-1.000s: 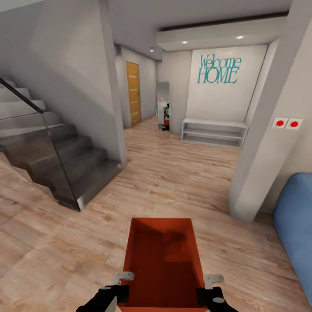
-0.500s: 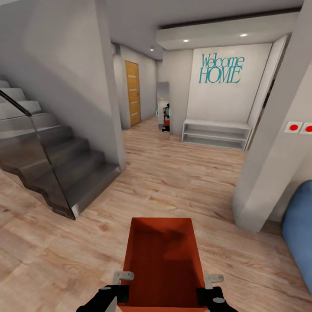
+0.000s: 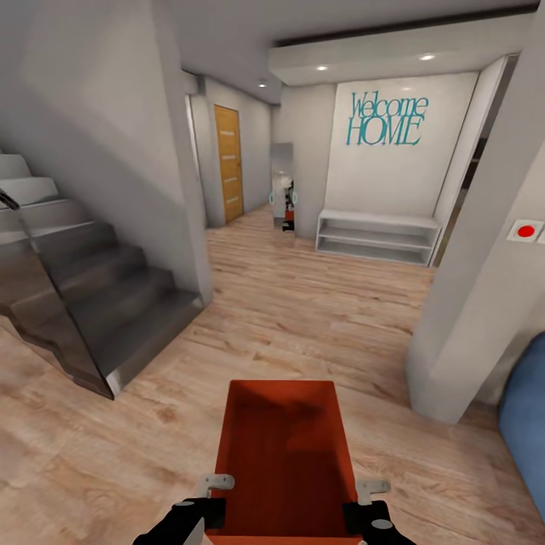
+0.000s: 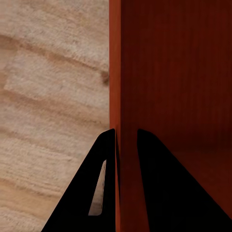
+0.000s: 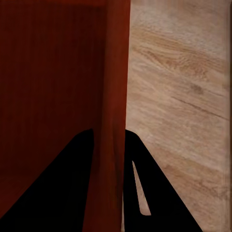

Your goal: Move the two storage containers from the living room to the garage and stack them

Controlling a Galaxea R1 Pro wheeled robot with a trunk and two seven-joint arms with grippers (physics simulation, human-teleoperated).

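Storage container: orange-red, lidless, held between the two grippers, above the wood-plank floor. Its near end is cut off by the lower frame edge in the head view; only one container is visible.

Left gripper: black fingers straddle the container's left wall, one inside and one outside, clamped on it. In the head view the left gripper is partly cut off; fingertip contact cannot be made out there.

Right gripper: fingers either side of the right wall, clamped on it likewise. In the head view it sits at the container's right rim.

Ahead of the grippers: teal wall lettering reads "Welcome HOME", above a low white shelf. Honey-wood door further left ahead. Narrow mirror beside it; reflection too small to read. Stairs to the left, cut off by the frame. Blue sofa to the right, mostly cropped. Red round wall button on the right pillar.
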